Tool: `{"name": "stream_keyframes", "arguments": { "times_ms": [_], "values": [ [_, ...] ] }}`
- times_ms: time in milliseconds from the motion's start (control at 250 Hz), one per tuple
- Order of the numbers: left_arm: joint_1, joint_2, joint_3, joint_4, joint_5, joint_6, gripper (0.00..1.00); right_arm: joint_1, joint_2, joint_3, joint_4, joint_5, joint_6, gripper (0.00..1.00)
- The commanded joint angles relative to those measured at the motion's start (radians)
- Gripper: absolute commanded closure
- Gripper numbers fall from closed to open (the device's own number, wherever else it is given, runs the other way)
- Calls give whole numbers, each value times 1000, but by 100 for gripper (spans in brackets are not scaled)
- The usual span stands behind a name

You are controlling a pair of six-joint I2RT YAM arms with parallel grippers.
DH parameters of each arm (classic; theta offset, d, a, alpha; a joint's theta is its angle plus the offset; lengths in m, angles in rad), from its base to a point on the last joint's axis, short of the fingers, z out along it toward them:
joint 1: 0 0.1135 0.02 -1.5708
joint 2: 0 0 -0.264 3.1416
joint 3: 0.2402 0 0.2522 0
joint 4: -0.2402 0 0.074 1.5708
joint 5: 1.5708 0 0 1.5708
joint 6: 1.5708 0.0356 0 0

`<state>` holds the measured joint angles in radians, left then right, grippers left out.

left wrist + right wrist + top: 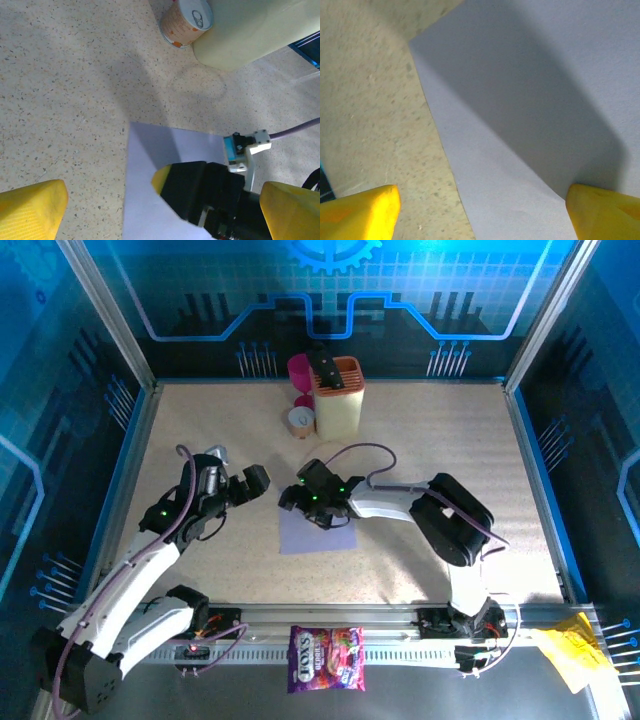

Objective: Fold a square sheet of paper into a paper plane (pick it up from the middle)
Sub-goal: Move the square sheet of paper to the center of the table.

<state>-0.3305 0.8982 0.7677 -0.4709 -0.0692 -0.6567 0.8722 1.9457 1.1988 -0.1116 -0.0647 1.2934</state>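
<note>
The square sheet of paper [318, 532] lies flat on the speckled table, pale lilac and unfolded. My right gripper [297, 505] hovers low over its upper left part, open. In the right wrist view the jaws [482, 215] straddle the sheet's [520, 100] left edge, one yellow fingertip [362, 210] over bare table, the other over paper. My left gripper [238, 472] stands open just left of the sheet, holding nothing. Its wrist view shows the sheet [145, 160] ahead of the left gripper [162, 215], with the right gripper's black, yellow-tipped finger [162, 180] resting over it.
A cream holder [338, 398], an upright can and a pink cup [300, 370] stand at the back centre. A sweets bag [327, 658] and yellow crumpled paper [572, 652] lie beyond the near rail. Blue enclosure walls surround the table.
</note>
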Motion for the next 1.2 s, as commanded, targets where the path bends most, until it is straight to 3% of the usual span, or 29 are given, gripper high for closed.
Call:
{"name": "stream_keyframes", "arguments": {
  "times_ms": [0,280,527,771,903,1023,1198],
  "values": [
    [-7,7,33,-25,22,-19,0,24,28,43,-39,-33,-25,13],
    [-23,9,39,-8,69,-58,0,-19,-208,26,-191,88,-241,7],
    [-195,63,47,28,-47,-144,0,-141,-439,-105,-287,133,-403,2],
    [-379,300,143,-63,-246,-266,0,-268,-599,-215,-358,124,-554,1],
    [-472,418,199,-72,-335,-278,0,-284,-646,-257,-403,193,-599,1],
    [-501,524,253,-133,-326,-351,0,-328,-689,-314,-392,220,-583,1],
    [-501,660,290,-160,-270,-392,0,-413,-749,-413,-342,109,-606,1]
  ]
}}
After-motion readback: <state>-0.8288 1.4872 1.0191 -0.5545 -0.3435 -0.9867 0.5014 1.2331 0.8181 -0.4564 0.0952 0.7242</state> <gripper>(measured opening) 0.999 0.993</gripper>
